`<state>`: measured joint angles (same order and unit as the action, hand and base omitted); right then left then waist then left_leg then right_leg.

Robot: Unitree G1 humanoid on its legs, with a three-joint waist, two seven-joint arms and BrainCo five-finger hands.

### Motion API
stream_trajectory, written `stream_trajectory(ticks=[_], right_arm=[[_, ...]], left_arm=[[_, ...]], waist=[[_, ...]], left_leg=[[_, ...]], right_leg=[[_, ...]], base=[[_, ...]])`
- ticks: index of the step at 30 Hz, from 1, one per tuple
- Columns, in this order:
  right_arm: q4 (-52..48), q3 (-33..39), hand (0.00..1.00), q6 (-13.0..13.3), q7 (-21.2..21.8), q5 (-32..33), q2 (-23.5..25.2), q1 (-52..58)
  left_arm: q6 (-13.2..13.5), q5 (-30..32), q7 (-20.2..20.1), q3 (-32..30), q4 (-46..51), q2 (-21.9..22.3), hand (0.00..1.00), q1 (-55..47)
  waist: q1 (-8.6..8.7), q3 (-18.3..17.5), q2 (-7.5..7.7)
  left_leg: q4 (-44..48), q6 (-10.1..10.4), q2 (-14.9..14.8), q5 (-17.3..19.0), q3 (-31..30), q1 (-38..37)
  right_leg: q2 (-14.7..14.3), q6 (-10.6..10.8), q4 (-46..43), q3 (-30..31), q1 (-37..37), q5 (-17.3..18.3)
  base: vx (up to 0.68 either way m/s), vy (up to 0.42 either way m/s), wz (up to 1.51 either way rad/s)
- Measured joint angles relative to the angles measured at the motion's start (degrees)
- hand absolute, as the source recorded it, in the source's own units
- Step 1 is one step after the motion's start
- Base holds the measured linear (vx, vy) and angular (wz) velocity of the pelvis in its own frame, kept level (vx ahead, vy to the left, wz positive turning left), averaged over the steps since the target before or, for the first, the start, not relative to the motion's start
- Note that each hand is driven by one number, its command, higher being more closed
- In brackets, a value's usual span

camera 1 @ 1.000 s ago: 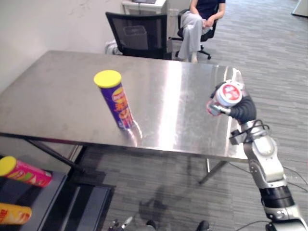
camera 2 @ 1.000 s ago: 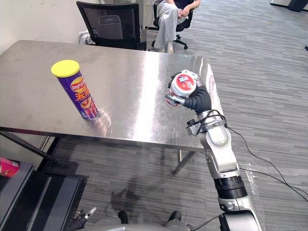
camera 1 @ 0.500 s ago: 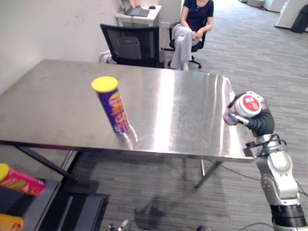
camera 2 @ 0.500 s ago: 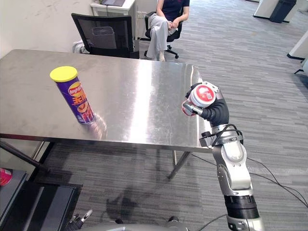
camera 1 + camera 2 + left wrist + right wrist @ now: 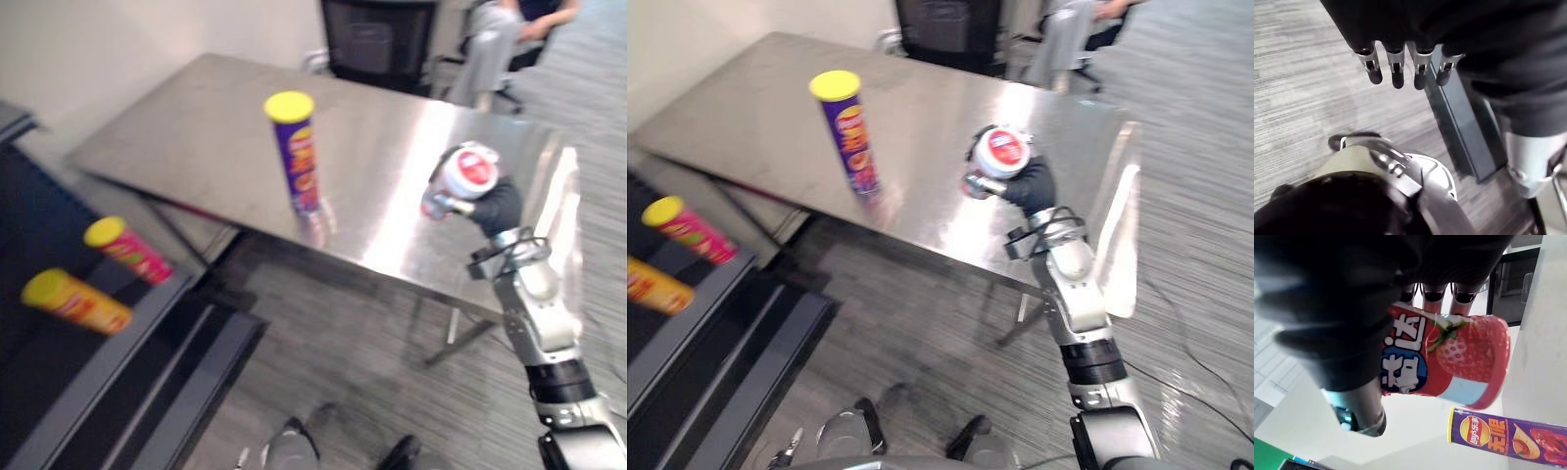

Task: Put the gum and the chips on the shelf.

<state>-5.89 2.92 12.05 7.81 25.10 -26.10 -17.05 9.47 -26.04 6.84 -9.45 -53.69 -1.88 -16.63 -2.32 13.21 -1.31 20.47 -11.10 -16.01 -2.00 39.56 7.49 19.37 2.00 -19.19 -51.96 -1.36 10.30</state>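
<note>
Right hand [image 5: 493, 208], centre-right, was clamped round the gum can [image 5: 468, 174]; a slack grip could drop it short of the shelf [image 5: 108, 367] at lower left.

Head stereo pair: high, looking down over near edge of brushed-steel table [image 5: 196, 127]; both eyes share tall purple yellow-lidded chips can [image 5: 852, 142]. Left wrist view: faces grey carpet floor [image 5: 1298, 88]. Right wrist view: close on red strawberry-printed gum tub [image 5: 1449, 360], same can beyond.

Gum tub [image 5: 1449, 357] partly covered by right hand [image 5: 1342, 323], chips can [image 5: 1508, 438] cropped at wrist view's edge, seated person [image 5: 485, 29] and black chair [image 5: 377, 34] cut off above, shelf [image 5: 39, 362] cropped at left.
</note>
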Motion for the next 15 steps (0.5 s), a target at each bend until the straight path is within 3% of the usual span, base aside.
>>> stream_trajectory(ticks=[1, 3, 5, 9, 10, 12, 15], right_arm=[[-0.6, 0.9, 1.00, -0.1, 0.0, 0.0, -0.6, 1.7], [-1.6, 3.4, 1.00, -0.3, 0.0, 0.1, 0.1, 5.3], [-2.4, 3.6, 1.00, -0.4, -0.1, 0.2, 0.0, 7.7], [-3.1, 3.8, 1.00, -0.3, -1.3, 0.1, 0.4, 9.4], [-3.2, 4.0, 1.00, -0.3, -1.7, -0.1, 0.9, 10.0], [-3.4, 3.7, 1.00, -0.4, -2.7, -0.4, 3.2, 10.9], [-4.7, 3.6, 1.00, -0.5, -3.7, -1.0, 4.4, 11.9]], left_arm=[[0.0, 0.4, -0.1, 0.0, 0.1, -0.5, 0.00, 0.2], [-0.1, 2.1, -0.3, -0.8, -0.5, -1.0, 0.00, 0.8], [0.0, 2.5, -0.7, -0.8, -1.1, -0.6, 0.00, 0.2], [1.3, 2.6, -0.9, 1.8, -2.7, -1.7, 0.00, 0.5], [1.6, 2.6, -0.9, 2.7, -2.9, -2.4, 0.00, 0.7], [1.9, 2.6, -0.4, 3.6, -3.1, -3.9, 0.00, 0.6], [1.7, 2.6, -0.1, 3.6, -3.4, -4.0, 0.00, 0.5]], waist=[[0.46, -0.4, 0.69], [0.37, -0.3, 1.18], [1.15, -0.3, 1.05], [2.00, -0.6, 0.53], [2.04, -0.7, 0.43], [1.83, -0.5, 2.35], [0.10, -0.5, 2.50]], left_leg=[[-6.8, 1.6, 3.4, -3.8, -1.8, -0.5], [0.3, 2.9, 2.4, 2.6, 2.5, -2.0], [-3.5, 7.6, 3.5, 2.9, 3.8, -6.9], [-12.7, 13.6, 6.0, 5.3, 3.6, -7.8], [-14.4, 13.7, 7.2, 6.1, 3.1, -7.7], [-15.4, 12.7, 9.6, 6.7, 1.8, -6.8], [-15.3, 11.3, 10.3, 7.5, 0.8, -6.2]], right_leg=[[0.0, -0.4, 1.6, -0.5, 0.2, 0.1], [2.1, -0.6, 0.8, -6.9, -0.5, 0.0], [5.2, -1.3, -4.2, -10.3, 0.2, 1.7], [8.3, -1.8, -9.4, -15.4, 1.3, 2.0], [9.6, -1.8, -10.7, -16.2, 1.3, 2.0], [11.5, -1.4, -10.9, -16.9, 1.1, 0.1], [10.4, -1.4, -7.8, -15.4, 1.0, -5.1]], base=[[-0.12, -0.006, 1.75], [-0.12, -0.065, 1.56], [-0.10, 0.028, 1.04], [-0.16, 0.161, 0.69], [-0.21, 0.208, 0.57], [-0.20, 0.228, 0.45], [-0.15, 0.264, 0.22]])
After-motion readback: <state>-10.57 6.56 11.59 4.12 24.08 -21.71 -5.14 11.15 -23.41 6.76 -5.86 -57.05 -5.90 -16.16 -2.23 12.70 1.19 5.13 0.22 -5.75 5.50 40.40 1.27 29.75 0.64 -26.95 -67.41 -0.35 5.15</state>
